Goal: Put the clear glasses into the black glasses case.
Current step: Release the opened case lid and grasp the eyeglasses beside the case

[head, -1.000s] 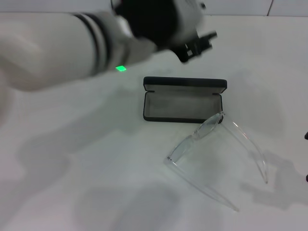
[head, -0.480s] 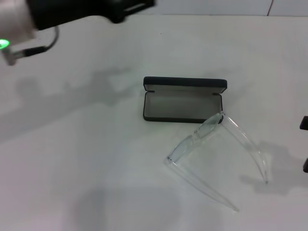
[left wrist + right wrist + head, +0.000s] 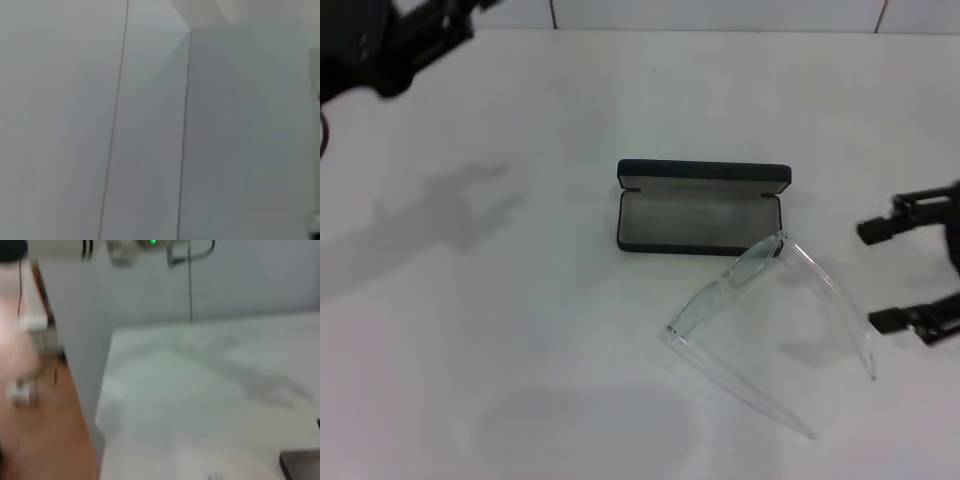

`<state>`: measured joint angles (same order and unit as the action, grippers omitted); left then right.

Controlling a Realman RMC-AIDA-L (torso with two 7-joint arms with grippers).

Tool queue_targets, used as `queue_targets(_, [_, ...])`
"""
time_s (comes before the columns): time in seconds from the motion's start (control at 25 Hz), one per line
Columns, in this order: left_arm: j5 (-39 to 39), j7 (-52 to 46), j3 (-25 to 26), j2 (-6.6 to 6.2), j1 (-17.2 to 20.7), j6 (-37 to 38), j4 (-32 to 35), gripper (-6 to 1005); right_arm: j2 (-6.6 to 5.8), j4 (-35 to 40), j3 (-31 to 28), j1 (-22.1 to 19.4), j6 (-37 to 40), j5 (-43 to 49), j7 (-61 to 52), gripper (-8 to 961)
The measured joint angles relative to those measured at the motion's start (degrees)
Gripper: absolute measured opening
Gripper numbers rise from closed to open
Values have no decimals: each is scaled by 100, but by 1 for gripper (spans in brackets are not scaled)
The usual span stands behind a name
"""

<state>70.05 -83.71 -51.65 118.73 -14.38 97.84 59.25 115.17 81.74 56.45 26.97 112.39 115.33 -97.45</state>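
You have the black glasses case lying open on the white tabletop, lid tipped back toward the far side and the greyish lining facing up, so the tray is ready to take something from above or from the near side. The clear glasses lie unfolded just in front of it, toward your right: one corner of the frame rests at the case's near right edge, though whether it leans on the rim or only sits beside it is hard to tell, and the two long arms splay out across the tabletop toward the near right. Your right hand is at the right edge of the head view, fingers spread wide apart and holding nothing, its opening turned toward the nearer temple arm; that looks like a line-up for a pinch on the arm or the frame end. Your left hand is at the far left corner, well apart from both items; its fingers are partly open. With the arms open, the glasses are likely too wide for the tray, so expect folding or careful angling.
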Motion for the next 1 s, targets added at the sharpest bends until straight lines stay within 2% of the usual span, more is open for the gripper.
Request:
queue_targets(0.08, [-7,157,106,-59,-23,255,-313,527,0,106,213,421,-70,471,-253,775])
queue_targets(0.16, [-17,283,273,-72,-52,408,-592,530,5,-13,382,1070,-143,1124,-466,775])
queue_targets(0.28, [-17,504,587,49,-68,440,-877,534,18,-415,525,1726,-251,1694,-524,774])
queue_targets(0.4, [-149,830,647,77,-33,511,-1174,538,20,-804,749,2174,-464,2046,-528,773])
queue_targets(0.56, [-103,931,660,10,-15,671,-1448,543,36,-1392,1237,2638,-837,2340,-531,772])
queue_targets(0.76, [863,911,644,-148,-68,850,-1472,526,64,-1926,2155,3000,-1428,2403,-541,771])
queue_targets(0.92, [1525,1017,649,-211,-133,931,-1480,526,98,-1945,2512,3153,-1594,2411,-589,770])
queue_targets(1.0, [1845,1088,645,-225,-167,960,-1476,526,105,-1947,2623,3202,-1640,2393,-592,696])
